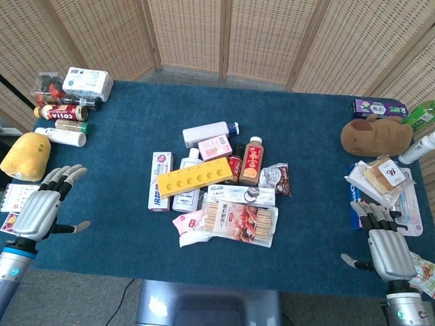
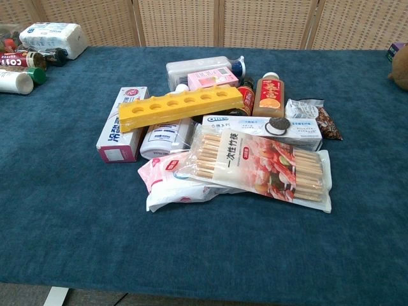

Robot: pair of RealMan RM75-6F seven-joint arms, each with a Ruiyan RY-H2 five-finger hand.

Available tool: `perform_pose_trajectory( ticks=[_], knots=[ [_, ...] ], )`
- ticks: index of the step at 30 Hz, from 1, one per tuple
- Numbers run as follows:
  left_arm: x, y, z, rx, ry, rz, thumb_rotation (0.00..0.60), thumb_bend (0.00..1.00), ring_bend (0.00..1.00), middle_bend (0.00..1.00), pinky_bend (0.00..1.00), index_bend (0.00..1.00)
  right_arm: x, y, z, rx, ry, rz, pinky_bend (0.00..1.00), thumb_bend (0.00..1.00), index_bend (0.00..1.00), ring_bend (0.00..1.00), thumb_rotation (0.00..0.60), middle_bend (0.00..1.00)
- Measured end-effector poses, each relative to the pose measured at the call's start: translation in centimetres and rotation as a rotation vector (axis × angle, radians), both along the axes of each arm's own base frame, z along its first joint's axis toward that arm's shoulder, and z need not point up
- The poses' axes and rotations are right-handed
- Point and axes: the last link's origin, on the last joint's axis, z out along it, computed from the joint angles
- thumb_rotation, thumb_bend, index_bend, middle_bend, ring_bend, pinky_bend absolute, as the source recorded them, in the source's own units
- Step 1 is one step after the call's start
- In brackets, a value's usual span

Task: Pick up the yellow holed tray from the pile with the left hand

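Note:
The yellow holed tray (image 1: pixel 196 176) (image 2: pixel 181 106) lies slanted on top of the pile in the middle of the blue table, resting across a toothpaste box (image 1: pixel 160 180) and a white bottle (image 1: pixel 187 185). My left hand (image 1: pixel 42 206) hovers open at the table's near left edge, fingers spread, well to the left of the tray. At the near right edge my right hand (image 1: pixel 385 243) is open and holds nothing. Neither hand appears in the chest view.
The pile also holds a bamboo chopstick pack, an Oreo box (image 2: pixel 262 125), an orange-label bottle (image 2: pixel 270 95) and a pink carton (image 2: pixel 212 80). Bottles and a tissue pack (image 1: pixel 87 83) stand far left, a yellow plush (image 1: pixel 26 155) near my left hand. A brown plush (image 1: pixel 375 134) and packets sit right.

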Motion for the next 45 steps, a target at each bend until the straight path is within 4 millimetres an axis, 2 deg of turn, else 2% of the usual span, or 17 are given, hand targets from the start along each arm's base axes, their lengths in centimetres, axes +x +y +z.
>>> perform_pose_trajectory(
  ticks=[12, 17, 21, 26, 31, 40, 45],
  knots=[
    [0.6, 0.9, -0.2, -0.004, 0.029, 0.02, 0.6, 0.14, 0.0, 0.0, 0.0, 0.07, -0.3, 0.3, -0.1, 0.0, -0.028, 0.0, 0.0, 0.04, 0.0, 0.0, 0.6, 0.0],
    [1.6, 2.7, -0.9, -0.034, 0.046, 0.033, 0.6, 0.14, 0.0, 0.0, 0.0, 0.07, -0.5, 0.8, 0.1, -0.008, -0.032, -0.004, 0.0, 0.04, 0.0, 0.0, 0.6, 0.0],
    [2.9, 4.4, -2.3, -0.08, 0.043, 0.036, 0.6, 0.14, 0.0, 0.0, 0.0, 0.07, -0.8, 1.1, 0.4, -0.012, -0.034, -0.013, 0.0, 0.04, 0.0, 0.0, 0.6, 0.0],
    [4.9, 6.9, -4.9, -0.139, 0.037, 0.033, 0.6, 0.14, 0.0, 0.0, 0.0, 0.06, -1.3, 1.8, 1.3, -0.042, -0.036, -0.029, 0.0, 0.04, 0.0, 0.0, 0.6, 0.0],
    [7.1, 9.1, -8.5, -0.207, 0.031, 0.033, 0.6, 0.14, 0.0, 0.0, 0.0, 0.05, -2.0, 2.5, 2.2, -0.064, -0.041, -0.051, 0.0, 0.04, 0.0, 0.0, 0.6, 0.0],
    [10.8, 12.2, -14.8, -0.291, 0.014, 0.041, 0.6, 0.14, 0.0, 0.0, 0.0, 0.05, -3.0, 3.8, 3.7, -0.102, -0.05, -0.077, 0.0, 0.04, 0.0, 0.0, 0.6, 0.0],
    [12.2, 13.6, -17.2, -0.311, 0.006, 0.051, 0.6, 0.14, 0.0, 0.0, 0.0, 0.05, -3.7, 4.7, 4.7, -0.133, -0.044, -0.1, 0.0, 0.04, 0.0, 0.0, 0.6, 0.0]
  ],
)
